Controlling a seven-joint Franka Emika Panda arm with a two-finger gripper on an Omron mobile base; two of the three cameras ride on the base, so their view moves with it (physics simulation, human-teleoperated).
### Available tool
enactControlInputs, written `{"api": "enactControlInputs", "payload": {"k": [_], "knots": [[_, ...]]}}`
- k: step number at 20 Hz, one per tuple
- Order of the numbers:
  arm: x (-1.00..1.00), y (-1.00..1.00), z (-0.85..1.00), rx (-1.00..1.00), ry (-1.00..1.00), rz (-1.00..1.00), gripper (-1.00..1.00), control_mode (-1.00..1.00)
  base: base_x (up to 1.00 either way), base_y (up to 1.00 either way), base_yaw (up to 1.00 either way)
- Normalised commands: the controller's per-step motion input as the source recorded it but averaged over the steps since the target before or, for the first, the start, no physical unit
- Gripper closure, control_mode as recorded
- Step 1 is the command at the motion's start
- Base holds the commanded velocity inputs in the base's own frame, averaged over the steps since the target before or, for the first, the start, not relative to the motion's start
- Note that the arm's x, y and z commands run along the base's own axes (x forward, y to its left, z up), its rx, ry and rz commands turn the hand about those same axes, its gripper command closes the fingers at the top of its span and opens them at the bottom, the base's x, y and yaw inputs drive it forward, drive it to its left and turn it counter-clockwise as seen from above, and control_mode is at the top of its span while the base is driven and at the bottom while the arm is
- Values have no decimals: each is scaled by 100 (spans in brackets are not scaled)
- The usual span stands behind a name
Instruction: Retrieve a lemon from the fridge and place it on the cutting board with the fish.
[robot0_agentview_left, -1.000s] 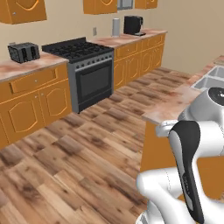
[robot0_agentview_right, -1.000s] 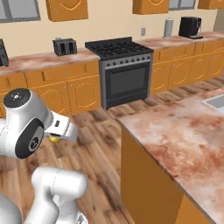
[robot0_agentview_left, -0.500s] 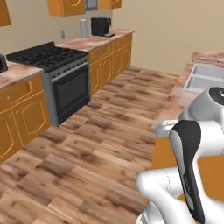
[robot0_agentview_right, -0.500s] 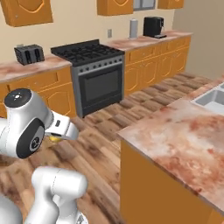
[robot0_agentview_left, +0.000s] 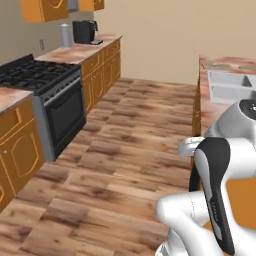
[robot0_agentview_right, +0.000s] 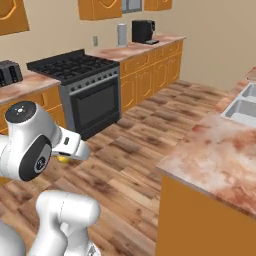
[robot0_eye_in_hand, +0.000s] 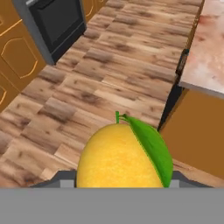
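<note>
The lemon (robot0_eye_in_hand: 118, 159), yellow-orange with a green leaf and a short stem, is large at the bottom of the hand view. My gripper (robot0_eye_in_hand: 120, 177) is shut on it, and the fruit mostly hides the fingers. In the right base view a yellow sliver of the lemon (robot0_agentview_right: 62, 159) peeks out under my wrist, above the wooden floor. A flat light-brown slab that looks like the cutting board (robot0_agentview_left: 218, 65) lies on the island counter beyond the sink. The fish is too small to make out. The fridge is out of view.
The island counter (robot0_agentview_right: 220, 155) with orange sides stands to my right, its corner close to my hand (robot0_eye_in_hand: 205, 57). It holds a sink (robot0_agentview_left: 232, 85). A black stove (robot0_agentview_right: 80, 92) and orange cabinets line the left wall, with a coffee machine (robot0_agentview_right: 142, 31). Wooden floor lies between.
The whole picture has swung as the base turns: the stove slides left and the sink and far wall come into sight. The lemon stays in my grip.
</note>
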Motion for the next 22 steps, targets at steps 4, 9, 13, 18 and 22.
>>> {"api": "enactControlInputs", "payload": {"k": [4,9,13,18,22], "knots": [[0,0,0,0,0,0,100,100,31,94,-43],[0,0,0,0,0,0,100,100,59,93,-52],[0,0,0,0,0,0,100,100,77,96,-53],[0,0,0,0,0,0,100,100,95,75,-45],[0,0,0,0,0,0,100,100,100,64,-33]]}}
